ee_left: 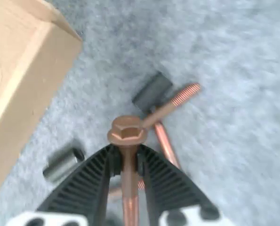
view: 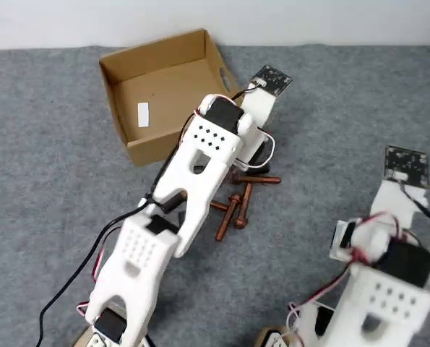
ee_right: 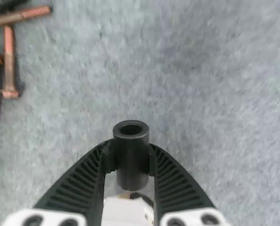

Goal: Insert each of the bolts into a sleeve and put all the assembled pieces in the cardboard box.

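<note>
Copper bolt (ee_left: 127, 132) is pinched in the left gripper (ee_left: 128, 155) just beside the box (view: 157, 56). Right gripper (ee_right: 130, 153) clamps a black sleeve (ee_right: 131, 136), more bolts (view: 233, 210) loose on the tabletop (view: 330, 130).

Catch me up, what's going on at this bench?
Two arms are pairing bolts with sleeves. The left gripper is shut on a copper bolt near the cardboard box. The right gripper is shut on a black sleeve over the grey mat. Those two parts are not yet joined. More loose bolts and spare sleeves lie on the mat beside the box.
</note>
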Robot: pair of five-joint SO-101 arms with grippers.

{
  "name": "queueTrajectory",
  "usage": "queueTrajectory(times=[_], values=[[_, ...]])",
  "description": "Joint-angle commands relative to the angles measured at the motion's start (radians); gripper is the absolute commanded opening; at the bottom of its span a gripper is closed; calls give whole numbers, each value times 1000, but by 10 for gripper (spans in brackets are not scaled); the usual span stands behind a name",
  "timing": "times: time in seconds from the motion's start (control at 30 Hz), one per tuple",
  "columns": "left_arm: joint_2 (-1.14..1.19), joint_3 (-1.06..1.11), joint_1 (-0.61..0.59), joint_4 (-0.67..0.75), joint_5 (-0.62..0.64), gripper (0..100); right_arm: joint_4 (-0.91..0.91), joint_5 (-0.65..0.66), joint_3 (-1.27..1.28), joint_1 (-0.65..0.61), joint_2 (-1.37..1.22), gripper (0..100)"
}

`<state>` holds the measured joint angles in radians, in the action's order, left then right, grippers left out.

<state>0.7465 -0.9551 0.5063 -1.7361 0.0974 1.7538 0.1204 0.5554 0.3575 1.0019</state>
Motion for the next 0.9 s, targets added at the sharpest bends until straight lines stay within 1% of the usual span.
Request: queueTrajectory(times=[0.0, 0.13, 0.23, 0.33, 0.47, 0.63, 0.8, 0.87], values=[[-305, 193, 11, -15, 31, 4, 41, -6, -11, 12, 148, 8], [-508, 407, 34, -12, 126, 4, 39, -6, -8, 7, 245, 8], [-658, 550, 40, 21, 164, 4, 39, -8, -8, 7, 259, 8], [-815, 714, 41, 100, 175, 4, 36, -15, 3, 7, 255, 8], [-1057, 987, 40, 258, 206, 4, -5, -15, 101, 10, 272, 8], [-1410, 1328, -18, 443, 269, 4, -94, -15, 172, 1, 354, 8], [-1715, 1644, -120, 583, 270, 4, -139, -26, 278, -102, 444, 8], [-1820, 1735, -155, 612, 270, 4, -182, -83, 313, -159, 476, 8]])
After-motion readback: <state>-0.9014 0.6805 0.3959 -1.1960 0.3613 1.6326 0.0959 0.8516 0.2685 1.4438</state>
